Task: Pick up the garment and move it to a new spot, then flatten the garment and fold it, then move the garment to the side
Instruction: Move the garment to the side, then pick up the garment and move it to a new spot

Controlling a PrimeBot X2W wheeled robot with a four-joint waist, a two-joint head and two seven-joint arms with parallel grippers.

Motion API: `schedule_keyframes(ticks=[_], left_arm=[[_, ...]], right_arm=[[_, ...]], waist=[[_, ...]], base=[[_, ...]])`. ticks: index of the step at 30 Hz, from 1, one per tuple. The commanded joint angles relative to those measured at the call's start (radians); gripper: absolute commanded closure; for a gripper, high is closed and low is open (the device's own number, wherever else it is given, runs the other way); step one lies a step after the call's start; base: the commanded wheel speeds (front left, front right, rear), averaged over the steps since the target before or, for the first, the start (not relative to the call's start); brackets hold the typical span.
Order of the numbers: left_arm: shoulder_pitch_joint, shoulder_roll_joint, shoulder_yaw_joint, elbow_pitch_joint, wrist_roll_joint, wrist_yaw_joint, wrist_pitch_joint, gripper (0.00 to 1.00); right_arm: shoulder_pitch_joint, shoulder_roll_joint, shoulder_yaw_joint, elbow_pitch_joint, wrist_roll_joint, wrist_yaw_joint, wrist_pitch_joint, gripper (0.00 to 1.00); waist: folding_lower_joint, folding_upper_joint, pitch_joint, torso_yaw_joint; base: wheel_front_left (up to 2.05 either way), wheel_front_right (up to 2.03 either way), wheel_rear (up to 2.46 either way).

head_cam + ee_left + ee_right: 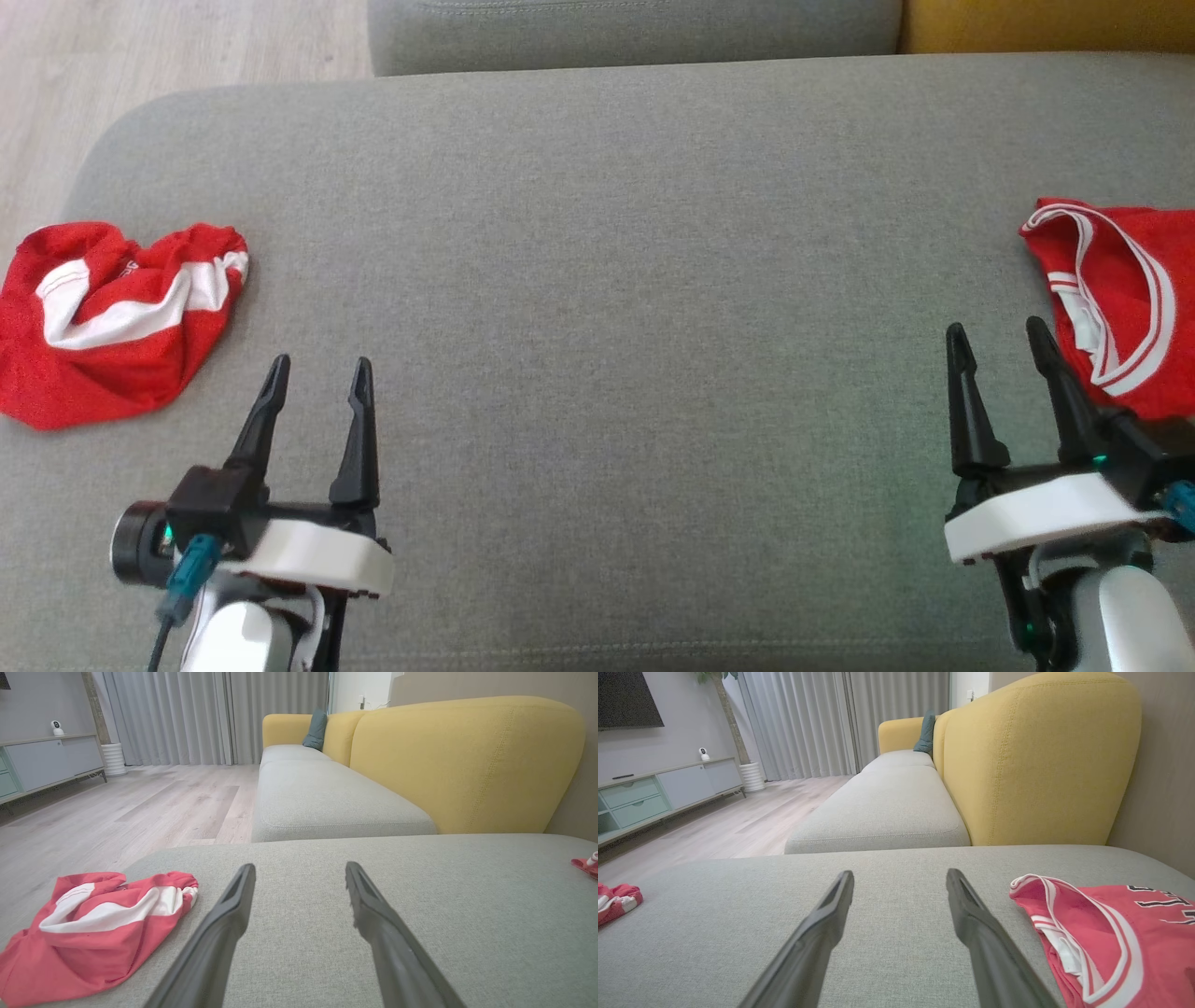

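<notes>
While both jaws gape wide, empty, red jersey [1125, 280] cut off at right edge; crumpled garment [103, 327] left.

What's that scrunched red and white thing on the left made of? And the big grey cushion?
Red and white garment: thin, soft sports fabric, perhaps polyester; it crumples into limp folds. Grey cushion: matte woven upholstery cloth; a fine speckled weave shows.

The grey seat cushion [597, 280] lies bare across its middle: free passage there. Obstacles: a crumpled red garment [112, 317] at the left edge, apart from the left gripper [320, 361]; a red jersey [1125, 289] just beside the right gripper [994, 326]; the yellow backrest [1036, 760] bounding the far right.
</notes>
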Motion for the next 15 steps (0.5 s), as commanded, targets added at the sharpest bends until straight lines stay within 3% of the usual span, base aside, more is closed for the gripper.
schedule_keyframes(ticks=[1,15], left_arm=[[-0.027,0.017,0.04,-0.025,-0.005,0.003,-0.006,0.0],[-0.033,0.016,0.041,-0.016,-0.004,0.005,-0.006,0.0]], right_arm=[[-0.015,-0.003,0.023,-0.041,0.008,-0.001,0.001,0.0],[-0.014,-0.003,0.013,-0.045,0.012,-0.001,0.008,0.0]], waist=[[0.0001,-0.0001,0.0,-0.001],[0.0001,-0.0001,0.001,0.003]], base=[[0.0,0.0,0.0],[0.0,0.0,0.0]])
